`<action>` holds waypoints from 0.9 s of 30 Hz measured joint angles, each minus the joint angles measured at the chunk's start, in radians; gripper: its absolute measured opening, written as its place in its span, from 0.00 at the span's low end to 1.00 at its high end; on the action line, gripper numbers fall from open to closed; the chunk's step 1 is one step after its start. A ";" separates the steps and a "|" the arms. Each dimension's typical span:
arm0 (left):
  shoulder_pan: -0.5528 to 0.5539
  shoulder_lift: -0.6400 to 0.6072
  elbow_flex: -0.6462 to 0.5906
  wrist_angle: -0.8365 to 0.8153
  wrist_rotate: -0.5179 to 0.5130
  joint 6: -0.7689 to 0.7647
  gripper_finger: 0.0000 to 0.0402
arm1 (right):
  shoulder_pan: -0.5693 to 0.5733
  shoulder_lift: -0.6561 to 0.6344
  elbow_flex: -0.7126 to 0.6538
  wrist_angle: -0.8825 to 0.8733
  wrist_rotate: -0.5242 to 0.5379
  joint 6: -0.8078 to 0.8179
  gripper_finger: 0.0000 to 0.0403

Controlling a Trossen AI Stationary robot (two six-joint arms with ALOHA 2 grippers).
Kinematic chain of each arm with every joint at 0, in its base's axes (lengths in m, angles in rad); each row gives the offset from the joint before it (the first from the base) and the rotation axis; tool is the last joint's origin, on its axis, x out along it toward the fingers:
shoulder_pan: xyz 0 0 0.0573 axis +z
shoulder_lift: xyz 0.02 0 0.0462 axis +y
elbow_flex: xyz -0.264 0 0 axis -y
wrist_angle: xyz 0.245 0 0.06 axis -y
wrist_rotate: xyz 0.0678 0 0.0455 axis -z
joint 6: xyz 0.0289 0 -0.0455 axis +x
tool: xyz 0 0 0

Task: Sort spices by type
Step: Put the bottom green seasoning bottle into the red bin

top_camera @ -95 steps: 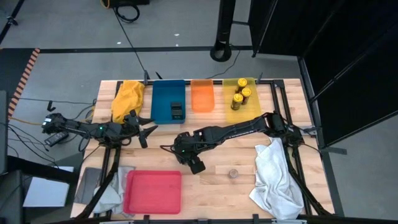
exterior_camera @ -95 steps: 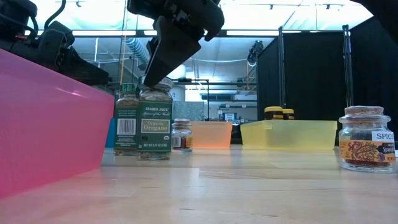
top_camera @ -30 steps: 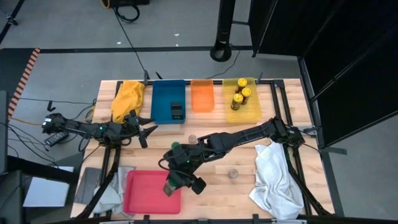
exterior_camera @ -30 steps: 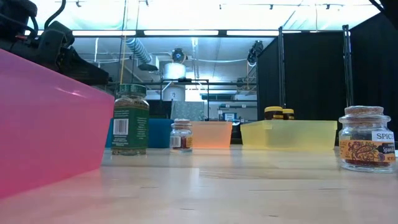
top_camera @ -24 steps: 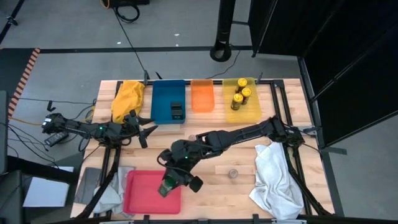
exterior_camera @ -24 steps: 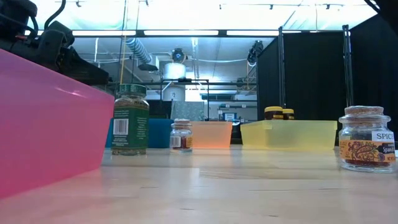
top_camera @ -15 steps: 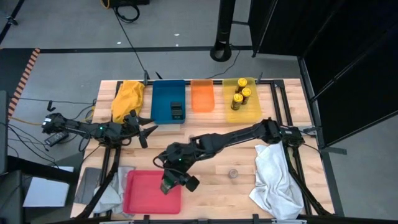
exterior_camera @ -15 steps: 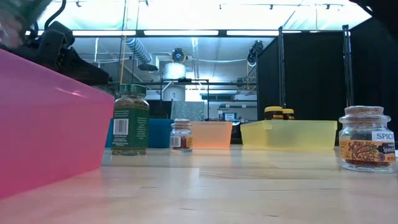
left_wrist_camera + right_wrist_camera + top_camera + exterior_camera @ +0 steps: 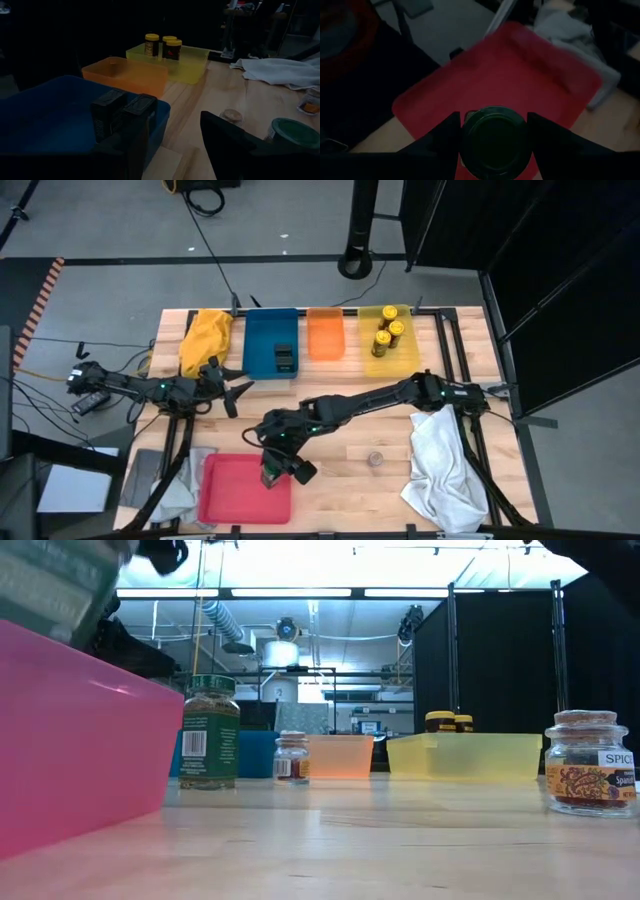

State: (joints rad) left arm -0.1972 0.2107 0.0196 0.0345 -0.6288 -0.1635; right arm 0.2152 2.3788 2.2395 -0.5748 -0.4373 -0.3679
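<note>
Hovering over the red tray's (image 9: 230, 490) right edge, a green-lidded jar (image 9: 494, 134), pinched by the right gripper (image 9: 272, 473). Farther back, another green-lidded jar (image 9: 210, 732), apparently upright on the table (image 9: 350, 470). Left gripper (image 9: 232, 390) spread, beside the blue tray (image 9: 262, 335).

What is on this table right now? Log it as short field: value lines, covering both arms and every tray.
right tool: shut on green-lidded jar, over the red tray
left tool: open, waiting beside the blue tray
blue tray: two black boxes
orange tray: nothing visible inside
yellow tray: three yellow-lidded jars
loose on table: second green-lidded jar, small grey-topped jar, cork-topped jar
cloths: yellow cloth, white cloth
</note>
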 joint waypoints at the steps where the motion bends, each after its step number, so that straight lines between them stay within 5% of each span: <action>1: 0.000 0.001 0.000 0.000 -0.001 0.001 0.46 | -0.002 0.002 0.000 -0.003 0.004 0.000 0.52; 27: 0.000 0.018 0.000 0.004 -0.033 0.002 0.46 | -0.023 0.010 0.001 -0.085 0.023 0.061 0.56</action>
State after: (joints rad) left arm -0.1973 0.2291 0.0193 0.0383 -0.6617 -0.1616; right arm 0.1925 2.3890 2.2402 -0.6594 -0.4145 -0.3070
